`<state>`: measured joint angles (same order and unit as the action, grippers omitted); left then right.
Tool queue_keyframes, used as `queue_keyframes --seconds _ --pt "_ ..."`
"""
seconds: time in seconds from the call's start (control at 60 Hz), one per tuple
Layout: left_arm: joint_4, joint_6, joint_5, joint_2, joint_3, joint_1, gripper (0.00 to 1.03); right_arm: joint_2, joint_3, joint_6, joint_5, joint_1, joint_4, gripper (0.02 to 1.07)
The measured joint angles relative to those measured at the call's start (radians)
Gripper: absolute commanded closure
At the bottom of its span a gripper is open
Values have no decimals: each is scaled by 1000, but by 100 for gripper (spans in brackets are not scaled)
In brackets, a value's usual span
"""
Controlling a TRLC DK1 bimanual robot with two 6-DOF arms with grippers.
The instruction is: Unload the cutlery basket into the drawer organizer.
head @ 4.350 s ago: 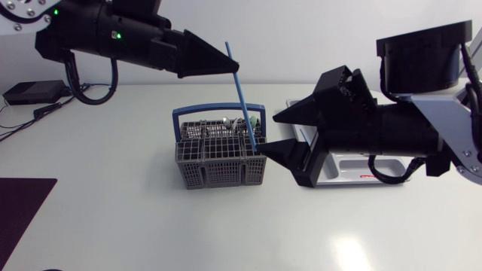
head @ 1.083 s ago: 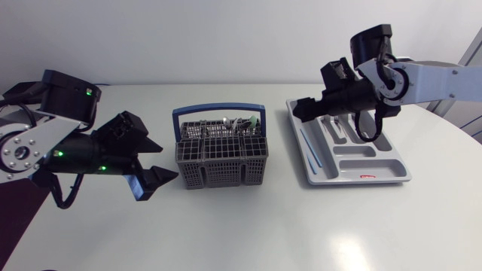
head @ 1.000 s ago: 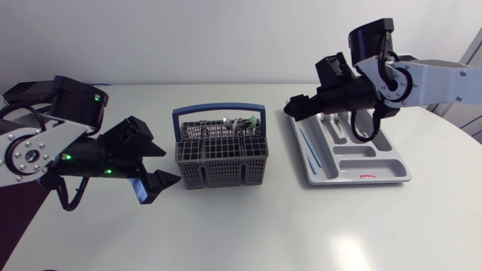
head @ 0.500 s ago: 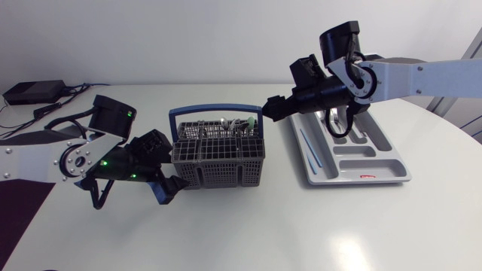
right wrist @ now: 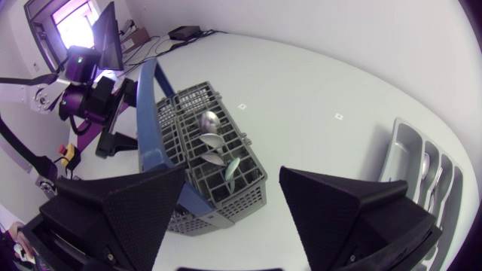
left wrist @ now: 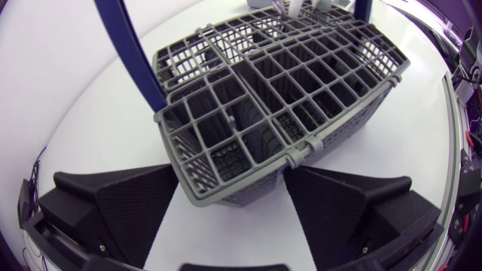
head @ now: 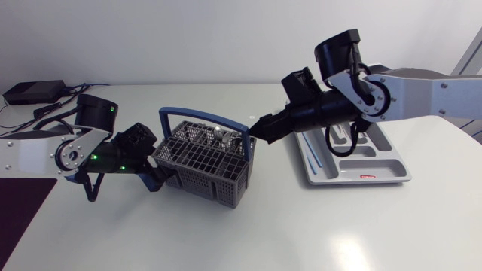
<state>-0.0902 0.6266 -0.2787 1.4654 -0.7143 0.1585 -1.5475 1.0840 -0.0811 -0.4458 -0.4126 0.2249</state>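
Note:
The grey cutlery basket (head: 202, 159) with a blue handle (head: 197, 117) stands skewed in the middle of the table. A few spoons (right wrist: 211, 139) stand in its far compartments. My left gripper (head: 157, 169) is low at the basket's left end. It is open, and a corner of the basket (left wrist: 286, 90) pokes between its fingers. My right gripper (head: 254, 132) hangs open over the basket's right far corner, with the basket (right wrist: 203, 158) below and ahead of it. The grey drawer organizer (head: 392, 179) lies to the right and holds a blue stick (head: 313, 159) and some cutlery (right wrist: 425, 167).
A black box with cables (head: 30, 92) sits at the back left. A dark mat (head: 22, 203) lies at the left edge. Bare white table stretches in front of the basket and the organizer (right wrist: 410, 162).
My left gripper slid right onto the basket's end, and the basket turned and shifted left. My right arm swung left from above the organizer to the basket's far corner.

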Motion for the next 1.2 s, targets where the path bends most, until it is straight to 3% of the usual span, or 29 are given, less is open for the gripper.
queue_keyframes --seconds 0.267,0.517,0.75,0.867,1.2 --pt "-14 29 -29 1 -1 -74 5 35 -31 0 17 70 -21 17" --pt "-32 40 -53 -20 -1 -163 5 -188 19 3 67 98 -74 22" --pt "-32 40 -54 23 -29 -164 5 -349 146 6 74 80 -74 22" --pt "-31 40 -53 59 -68 -157 5 -374 188 7 30 77 -67 22" --pt "19 16 -53 207 -209 -139 5 -305 95 6 -43 77 -39 22"
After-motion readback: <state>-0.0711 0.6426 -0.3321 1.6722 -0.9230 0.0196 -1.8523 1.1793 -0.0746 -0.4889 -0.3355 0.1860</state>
